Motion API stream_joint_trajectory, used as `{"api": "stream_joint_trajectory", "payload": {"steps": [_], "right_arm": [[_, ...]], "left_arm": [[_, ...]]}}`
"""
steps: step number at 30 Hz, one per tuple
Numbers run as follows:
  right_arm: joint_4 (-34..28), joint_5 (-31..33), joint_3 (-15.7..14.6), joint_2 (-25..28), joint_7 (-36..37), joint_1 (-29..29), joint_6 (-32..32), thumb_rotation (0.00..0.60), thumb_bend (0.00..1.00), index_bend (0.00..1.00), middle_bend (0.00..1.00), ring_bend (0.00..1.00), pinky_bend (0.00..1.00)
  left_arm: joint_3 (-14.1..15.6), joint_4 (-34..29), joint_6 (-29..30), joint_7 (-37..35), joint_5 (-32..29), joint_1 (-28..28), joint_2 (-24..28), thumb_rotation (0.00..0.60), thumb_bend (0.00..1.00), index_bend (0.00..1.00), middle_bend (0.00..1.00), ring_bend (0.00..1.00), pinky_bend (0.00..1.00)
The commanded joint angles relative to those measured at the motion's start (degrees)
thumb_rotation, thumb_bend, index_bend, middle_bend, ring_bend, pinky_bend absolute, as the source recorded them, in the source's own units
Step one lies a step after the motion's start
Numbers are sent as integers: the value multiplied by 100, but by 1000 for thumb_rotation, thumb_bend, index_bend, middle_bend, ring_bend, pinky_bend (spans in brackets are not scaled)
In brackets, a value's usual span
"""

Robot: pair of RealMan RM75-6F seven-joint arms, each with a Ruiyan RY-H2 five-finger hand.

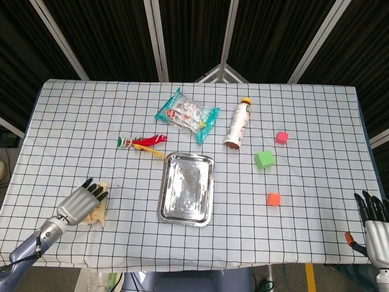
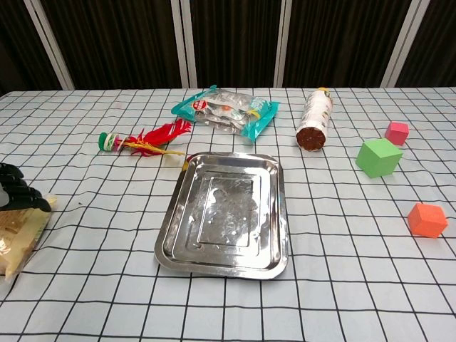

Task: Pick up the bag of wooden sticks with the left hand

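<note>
Lying near the desk's (image 1: 292,140) front left corner, the bag of wooden sticks (image 2: 20,229) is covered by the left robot hand (image 1: 81,202); a grip cannot be told. The right robot hand (image 1: 375,220) is spread wide off the front right corner.

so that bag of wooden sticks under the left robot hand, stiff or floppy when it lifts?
Probably semi-stiff: the bag of wooden sticks is a thin clear pouch lying flat, its sticks packed lengthwise. The film looks glossy, so it may slip under the left robot hand. Likely light; its loose ends could droop.
</note>
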Motion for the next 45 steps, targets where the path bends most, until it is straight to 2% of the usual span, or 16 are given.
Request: {"api": "stream_joint_trajectory", "payload": {"steps": [1, 6, 13, 19, 22, 25, 32, 35, 37, 40, 42, 45], "right_arm": [[0, 5, 3, 12, 20, -4, 7, 600, 306, 0, 0, 0, 0], [-17, -25, -13, 36, 45, -13, 21, 600, 306, 0, 0, 0, 0], [-50, -51, -32, 60, 53, -23, 33, 600, 306, 0, 0, 0, 0], [-84, -85, -53, 97, 97, 16, -45, 600, 306, 0, 0, 0, 0], [-103, -131, -60, 124, 145, 32, -53, 600, 306, 0, 0, 0, 0], [-104, -164, -60, 163, 241, 47, -62, 600, 307, 0, 0, 0, 0], [-23, -82, -21, 244, 504, 138, -236, 600, 306, 0, 0, 0, 0], [6, -59, -6, 263, 573, 163, -273, 600, 306, 0, 0, 0, 0], [25, -57, 7, 284, 637, 164, -261, 600, 307, 0, 0, 0, 0], [45, -52, 11, 308, 703, 159, -247, 600, 306, 0, 0, 0, 0], [52, -53, 12, 315, 730, 152, -232, 600, 306, 0, 0, 0, 0], [58, -44, 14, 324, 761, 138, -206, 600, 306, 0, 0, 0, 0]], "left_arm": [[17, 107, 207, 67, 85, 25, -102, 600, 31, 323, 471, 395, 259], [26, 204, 385, -2, 138, 40, -187, 600, 64, 367, 515, 437, 311], [15, 6, 909, -351, 533, 71, -101, 600, 65, 360, 502, 437, 318], [-304, -300, 1238, -650, 893, -183, -323, 600, 64, 358, 500, 437, 314], [-593, -372, 1122, -672, 818, -452, -631, 600, 65, 356, 499, 437, 313], [-995, -242, 837, -513, 571, -864, -1172, 600, 65, 355, 499, 437, 312], [-1620, 678, 124, 54, -35, -1887, -2568, 600, 65, 353, 497, 435, 311], [-1758, 1056, -73, 156, -264, -2193, -3004, 600, 65, 349, 492, 423, 296], [-1806, 1291, -244, 174, -453, -2377, -3241, 600, 64, 334, 446, 370, 246], [-1786, 1630, -355, 250, -612, -2562, -3512, 600, 64, 262, 272, 207, 151], [-1718, 1724, -441, 163, -710, -2609, -3593, 600, 54, 139, 119, 72, 112], [-1547, 1385, -549, -73, -861, -2508, -3356, 600, 23, 4, 2, 0, 96]]}}
